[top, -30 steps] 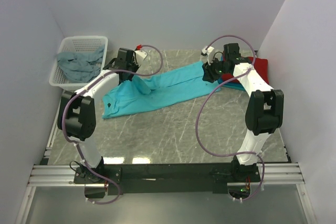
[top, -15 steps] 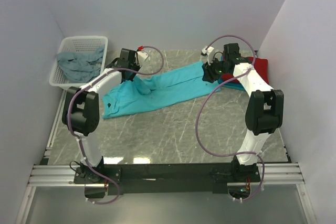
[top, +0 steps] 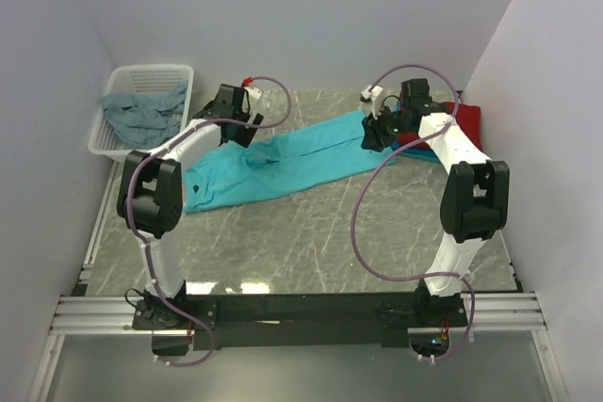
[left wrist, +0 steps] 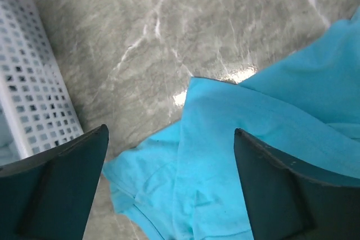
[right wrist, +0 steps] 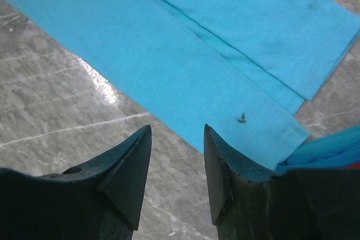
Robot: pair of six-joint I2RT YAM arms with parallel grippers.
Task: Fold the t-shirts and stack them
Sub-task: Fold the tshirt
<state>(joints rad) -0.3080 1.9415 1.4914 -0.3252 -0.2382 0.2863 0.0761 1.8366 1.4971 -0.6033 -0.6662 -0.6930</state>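
Since a second ago my left hand (left wrist: pixel 170 130) has let go of the turquoise t-shirt (top: pixel 283 162). Its fingers now stand wide apart with nothing between them. The raised fold it was pinching has sunk flatter.

Nearest me, the grey marbled table (top: pixel 311 242) shines under the light. Beyond that, the turquoise t-shirt lies on the table as a long slanted band running from near left to far right. It is folded lengthwise and rumpled at its left end. I cannot make out its collar or sleeves.

My left hand hangs over that left end, above a loose corner of cloth. From above, its fingers are lost against the dark wrist.

My right hand (right wrist: pixel 177 127) hangs over the shirt's far right end, its fingers about half apart and empty. The tips do not touch the cloth. A small dark fleck (right wrist: pixel 242 118) marks the hem there.

Just behind my right hand sits a red t-shirt (top: pixel 466 120) on a turquoise-blue one (top: pixel 429 152), both mostly hidden by my arm.

At the far left corner stands the white basket (top: pixel 151 77), holding a crumpled grey-blue t-shirt (top: pixel 137 115). The left wrist view cuts the basket off.
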